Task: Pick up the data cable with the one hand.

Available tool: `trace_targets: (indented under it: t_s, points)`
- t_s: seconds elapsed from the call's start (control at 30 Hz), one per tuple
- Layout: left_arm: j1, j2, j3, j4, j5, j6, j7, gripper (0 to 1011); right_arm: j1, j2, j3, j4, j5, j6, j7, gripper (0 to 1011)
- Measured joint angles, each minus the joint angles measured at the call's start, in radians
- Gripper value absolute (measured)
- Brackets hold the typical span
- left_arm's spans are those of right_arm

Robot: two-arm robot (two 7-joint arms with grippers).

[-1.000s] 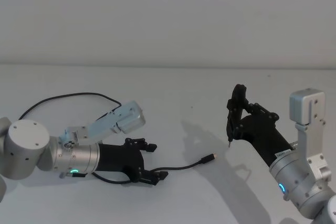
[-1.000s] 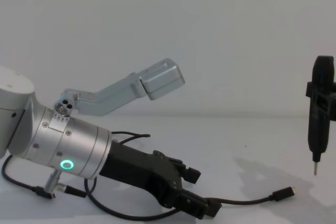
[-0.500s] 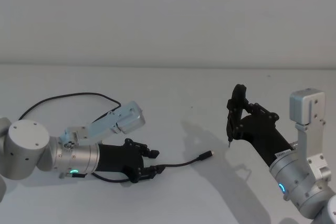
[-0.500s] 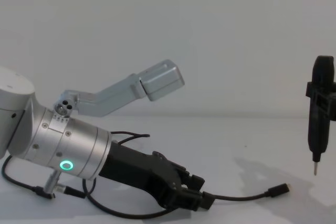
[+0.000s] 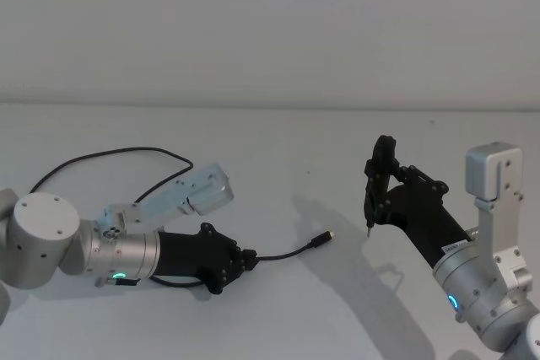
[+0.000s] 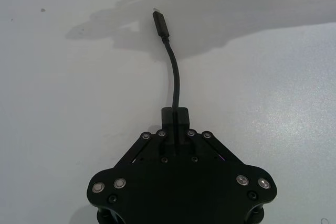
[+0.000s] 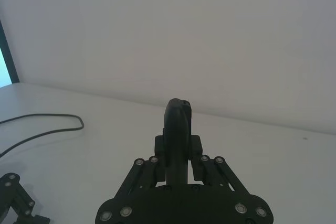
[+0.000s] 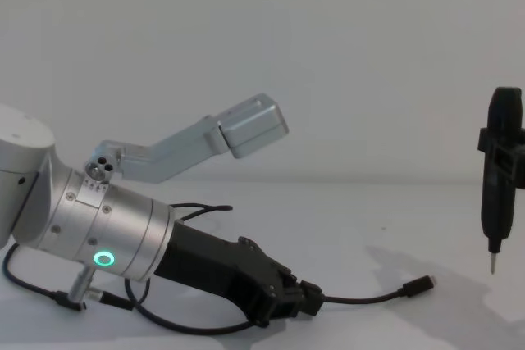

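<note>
The left gripper (image 5: 240,260) lies low over the white table (image 5: 278,158), at about 7 o'clock in the head view. Its two blocky fingers are pressed together on the data cable (image 5: 283,253). In the left wrist view the cord runs straight out from between the fingertips (image 6: 169,115) and bends gently toward its plug (image 6: 161,24).

From the gripper the free end trails toward 2 o'clock, and the plug (image 8: 418,285) ends near the middle of the table. Whether the plug rests on the surface or hangs just above it is hard to judge from the chest view.

The right gripper (image 7: 178,167) is parked at about 4 o'clock, clamped on a slim black tool (image 5: 374,187) held upright, well apart from the cable.

The grasp looks made, so the lift is what is left of the task. The likely trouble is the thin cord sliding through the pinch as the arm rises, since the fingers hold smooth cord and not the plug. The loose tail could also swing on a quick rise, and the slack looping under the left arm might drag against it.
</note>
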Motion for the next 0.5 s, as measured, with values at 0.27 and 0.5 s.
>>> trace_targets:
  t_s: [0.27, 0.5]
  points:
    - [0.0, 0.0, 0.0, 0.0, 0.0, 0.0, 0.0, 41, 0.0, 0.0, 0.0, 0.0, 0.0, 0.0, 0.0, 275]
    - [0.002, 0.001, -0.002, -0.002, 0.0, -0.003, 0.003, 39, 0.0, 0.0, 0.0, 0.0, 0.0, 0.0, 0.0, 275]
